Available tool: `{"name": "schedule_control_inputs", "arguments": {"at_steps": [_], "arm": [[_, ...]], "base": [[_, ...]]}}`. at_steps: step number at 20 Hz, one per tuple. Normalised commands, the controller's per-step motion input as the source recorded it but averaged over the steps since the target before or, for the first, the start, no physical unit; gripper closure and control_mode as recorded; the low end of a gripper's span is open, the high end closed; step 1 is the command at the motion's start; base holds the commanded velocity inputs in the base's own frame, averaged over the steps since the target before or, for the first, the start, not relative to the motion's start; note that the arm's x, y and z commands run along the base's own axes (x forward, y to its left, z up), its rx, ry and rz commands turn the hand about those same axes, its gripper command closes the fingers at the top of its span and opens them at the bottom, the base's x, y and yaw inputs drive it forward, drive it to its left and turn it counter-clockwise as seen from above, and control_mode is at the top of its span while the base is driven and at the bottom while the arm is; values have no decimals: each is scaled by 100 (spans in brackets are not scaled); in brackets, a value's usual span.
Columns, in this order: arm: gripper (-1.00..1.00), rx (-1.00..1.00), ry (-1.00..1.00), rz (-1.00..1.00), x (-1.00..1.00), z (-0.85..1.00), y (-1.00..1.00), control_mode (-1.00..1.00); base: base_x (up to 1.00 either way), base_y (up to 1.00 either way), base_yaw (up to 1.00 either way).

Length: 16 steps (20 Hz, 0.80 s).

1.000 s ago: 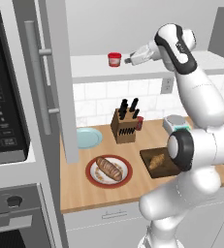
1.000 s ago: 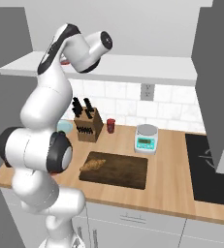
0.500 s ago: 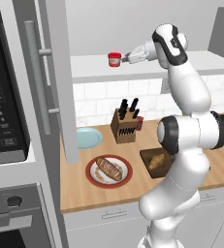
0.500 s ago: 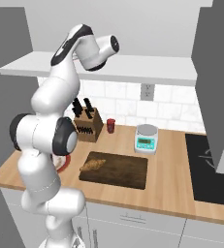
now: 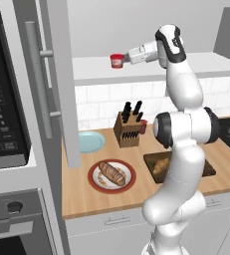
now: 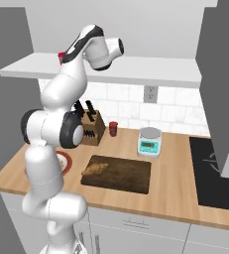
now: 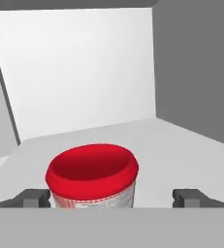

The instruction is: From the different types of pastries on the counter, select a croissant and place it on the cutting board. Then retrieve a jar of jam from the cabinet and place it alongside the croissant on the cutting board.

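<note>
Red jar of jam (image 7: 91,177) sits on the white shelf (image 5: 136,72) of the cabinet (image 5: 57,79), between my spread fingertips (image 7: 33,197). My gripper (image 7: 111,197) is released, jaws wide, not touching the jar. Croissant (image 6: 94,169) already lies on the cutting board (image 6: 126,176) on the counter (image 6: 170,193). Scored loaf (image 5: 112,173) rests on a red-rimmed plate (image 5: 94,180), beside the knife block (image 5: 127,130).

A home kitchen: wood-grain counter (image 6: 175,198), knife block (image 5: 128,130), microwave (image 5: 4,109), oven (image 5: 17,224), stovetop (image 6: 217,173) and tiled backsplash (image 6: 175,111).
</note>
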Motion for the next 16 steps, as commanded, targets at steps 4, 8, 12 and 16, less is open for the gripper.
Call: {"name": "schedule_control_inputs", "arguments": {"at_steps": [4,8,12,16], "arm": [[-100,4,0,20,19,0,31,-100],[100,0,0,21,4,0,60,-100],[100,0,-7,8,-29,11,30,-100],[100,1,-10,-3,-49,16,-1,-100]], "base": [[0,0,0],[0,0,0],[0,0,0],[0,0,0]]}}
